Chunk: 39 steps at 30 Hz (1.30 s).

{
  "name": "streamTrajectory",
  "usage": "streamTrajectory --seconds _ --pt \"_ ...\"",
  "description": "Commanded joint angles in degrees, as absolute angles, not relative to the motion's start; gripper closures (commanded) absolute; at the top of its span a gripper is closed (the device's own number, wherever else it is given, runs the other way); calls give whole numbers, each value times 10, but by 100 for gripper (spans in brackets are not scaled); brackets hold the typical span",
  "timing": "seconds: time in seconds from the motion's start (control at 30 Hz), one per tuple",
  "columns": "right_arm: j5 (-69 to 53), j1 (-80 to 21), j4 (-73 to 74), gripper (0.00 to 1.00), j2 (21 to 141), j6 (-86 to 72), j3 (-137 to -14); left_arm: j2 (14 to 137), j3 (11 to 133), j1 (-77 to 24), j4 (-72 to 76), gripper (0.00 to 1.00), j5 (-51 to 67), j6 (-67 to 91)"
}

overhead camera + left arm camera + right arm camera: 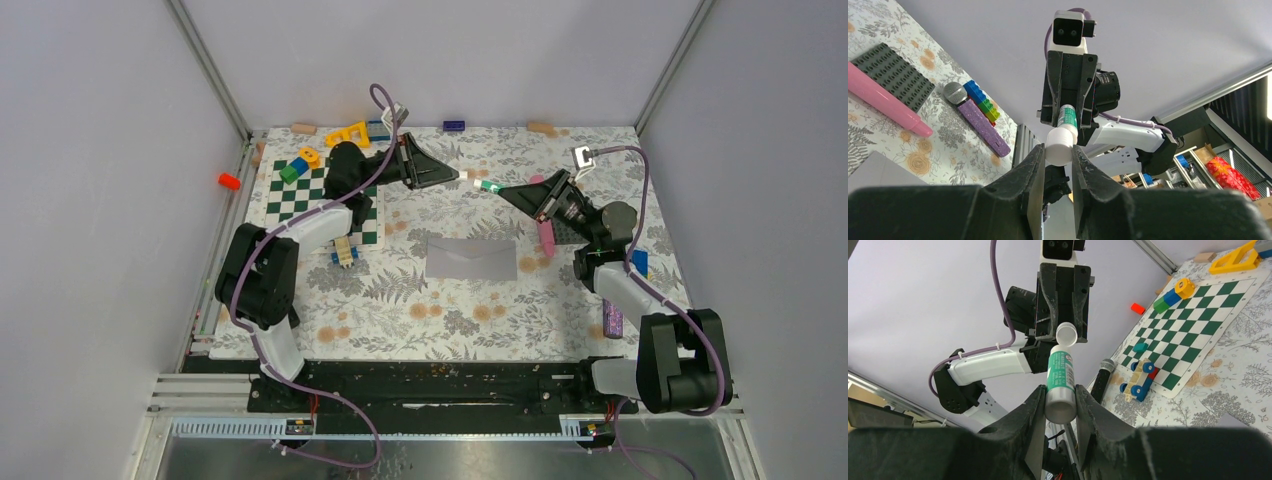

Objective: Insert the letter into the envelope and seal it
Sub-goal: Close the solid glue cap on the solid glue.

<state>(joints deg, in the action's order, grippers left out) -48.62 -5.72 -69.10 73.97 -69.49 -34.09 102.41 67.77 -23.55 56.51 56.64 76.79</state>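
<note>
We saw the envelope (472, 257) lying flat on the flowered tablecloth (400, 300), in the middle of the table between the two arms. Neither arm touched it. Both grippers were raised above the cloth just beyond its far edge, pointing at each other.

Between them they held a glue stick (1060, 375), a white tube with a green label. The right gripper (1059, 396) was closed on the tube's lower body, one finger pressed to each side. The left gripper (1057, 152) was closed on the cap (1060, 148), a white one just off the tube's other end, pinched between its two dark fingers. The cap was off, with a clear gap between it and the end of the tube.

To the right of the envelope lay a pink stick (546, 235), right beside a dark studded plate (893, 75). A toy microphone (954, 92) with a purple handle (984, 127) lay near that plate. On the left side of the table was a green-and-white checkerboard (320, 195), with a small toy car (1139, 380) at its near edge and coloured blocks (300, 165) at its far corner.
</note>
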Motion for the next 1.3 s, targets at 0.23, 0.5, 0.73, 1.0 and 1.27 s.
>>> streamTrajectory --seconds 0.23,0.5,0.73,1.0,1.27 --pt "-480 -67 -704 100 722 -668 -348 998 697 -252 559 100 587 733" --pt "-483 -67 -701 100 726 -668 -348 997 700 -257 564 100 590 737" --pt "-486 -68 -703 100 729 -670 -350 999 704 -258 591 100 594 758" --pt "-490 -69 -708 100 734 -675 -353 999 704 -266 595 100 599 760" --pt "-495 -72 -690 100 735 -662 -356 998 709 -274 574 100 605 739"
